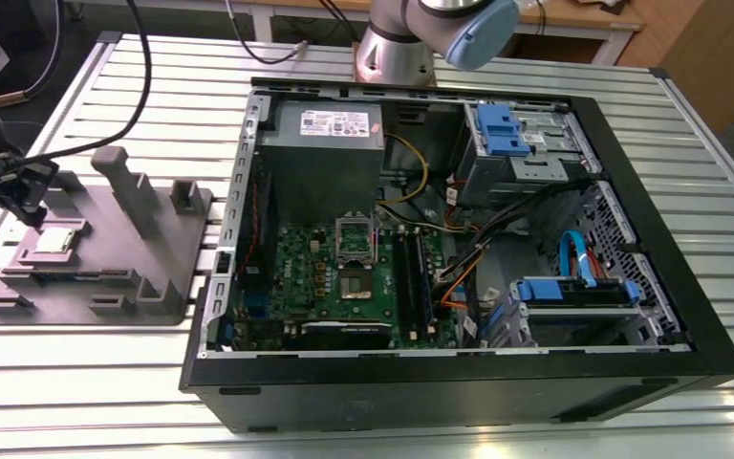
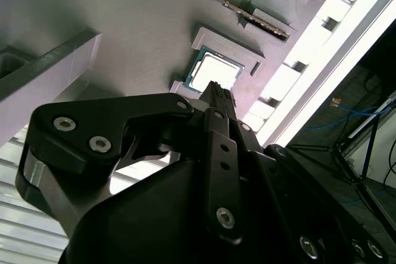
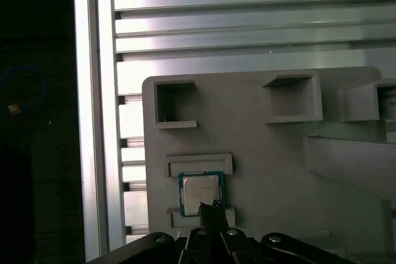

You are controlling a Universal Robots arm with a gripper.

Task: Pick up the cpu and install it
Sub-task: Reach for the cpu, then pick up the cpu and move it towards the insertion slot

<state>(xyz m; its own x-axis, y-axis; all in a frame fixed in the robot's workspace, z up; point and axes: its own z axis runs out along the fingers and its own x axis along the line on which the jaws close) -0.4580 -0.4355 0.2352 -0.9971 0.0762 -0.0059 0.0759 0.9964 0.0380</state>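
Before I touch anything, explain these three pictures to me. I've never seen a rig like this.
This is one robot arm standing on a slatted metal table. The exterior view comes from a camera off the arm that looks over the whole scene. The two wrist views come from cameras riding on the arm, looking past its hand.

On the table sits an open computer case with a green motherboard inside. At the exterior view's left is a grey plastic fixture. The cpu, a small square chip with a silvery top, lies in a recess of that fixture.

The hand is poised right at the cpu; whether it touches it, I cannot tell. The chip is not yet lifted.
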